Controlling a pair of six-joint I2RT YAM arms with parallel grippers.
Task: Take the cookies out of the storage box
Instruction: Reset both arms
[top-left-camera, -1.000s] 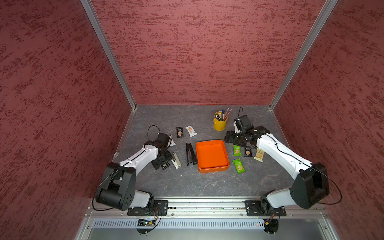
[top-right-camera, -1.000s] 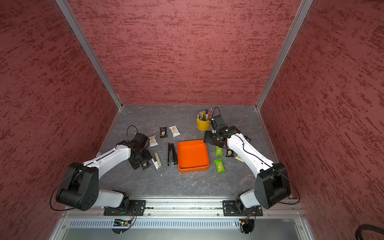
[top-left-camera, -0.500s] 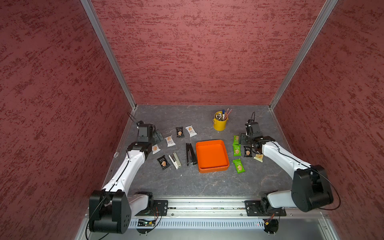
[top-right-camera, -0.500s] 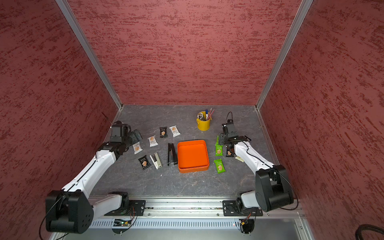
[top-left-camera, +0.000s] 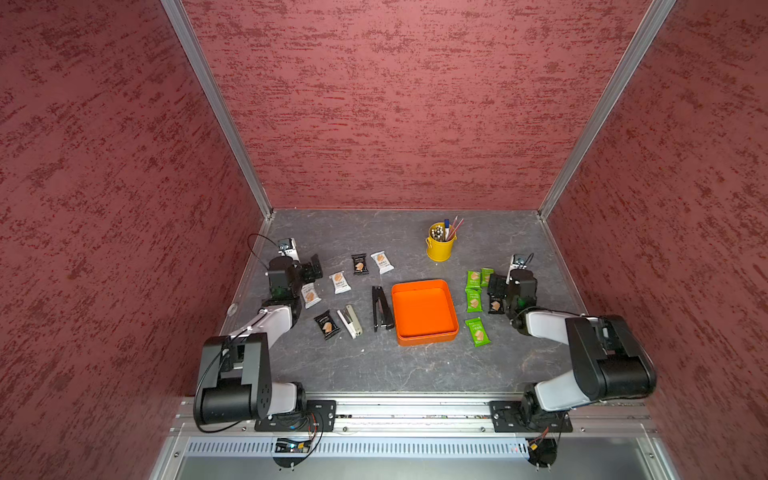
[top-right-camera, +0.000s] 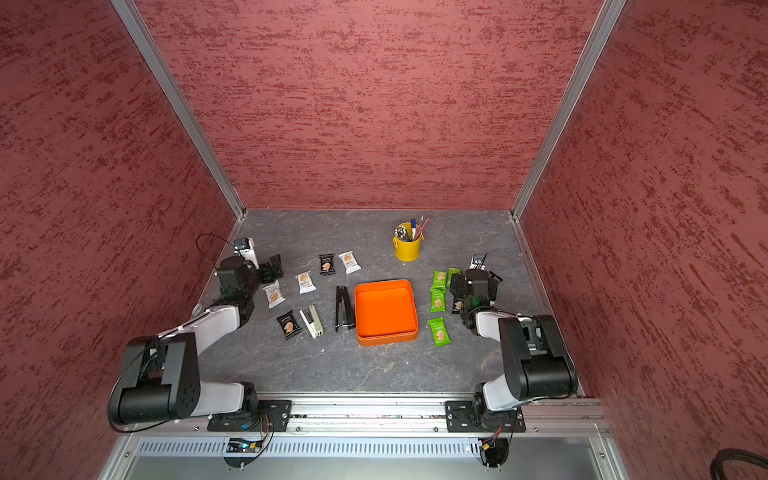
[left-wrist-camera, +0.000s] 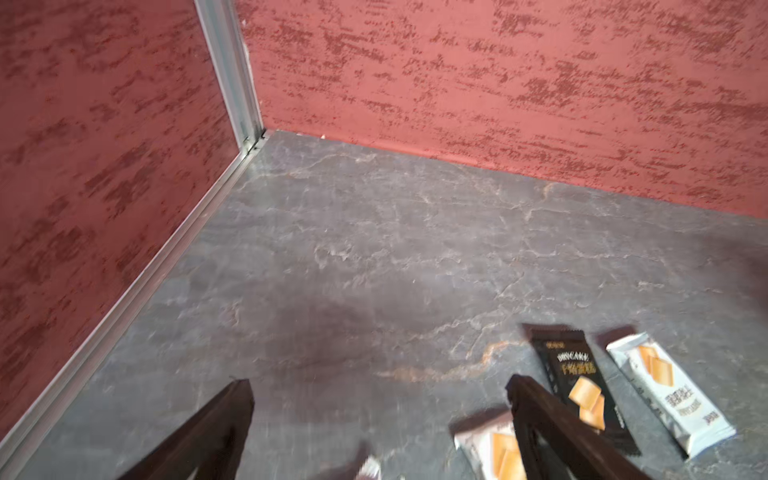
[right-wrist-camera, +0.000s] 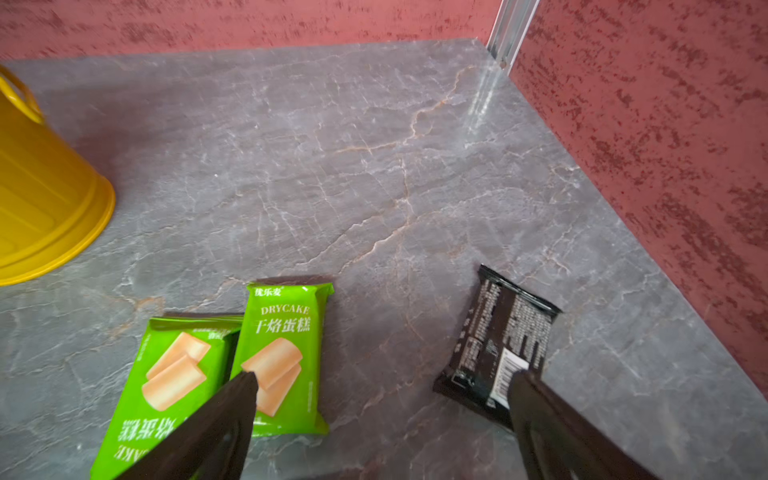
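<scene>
The orange storage box (top-left-camera: 424, 291) (top-right-camera: 384, 289) stands mid-table with nothing inside. Cookies lie on the table on both sides of it. White and black packets (top-left-camera: 340, 282) are spread to its left, green ones (top-left-camera: 473, 300) and a black one (top-left-camera: 494, 306) to its right. My left gripper (top-left-camera: 313, 267) (left-wrist-camera: 379, 384) is open and empty near the back left, beside a white packet (left-wrist-camera: 490, 451) and a black packet (left-wrist-camera: 582, 382). My right gripper (top-left-camera: 513, 279) (right-wrist-camera: 382, 376) is open and empty, between a green packet (right-wrist-camera: 286, 353) and a face-down black packet (right-wrist-camera: 503, 345).
A yellow pen bucket (top-left-camera: 440, 247) (right-wrist-camera: 41, 195) stands behind the box. A black stapler (top-left-camera: 381, 309) and a beige stapler (top-left-camera: 350, 321) lie just left of the box. Red walls close in the left, back and right sides.
The left gripper left the black packet lying by the beige stapler, swung to the back left and opened. The right gripper moved right, away from the bucket, and opened wider.
</scene>
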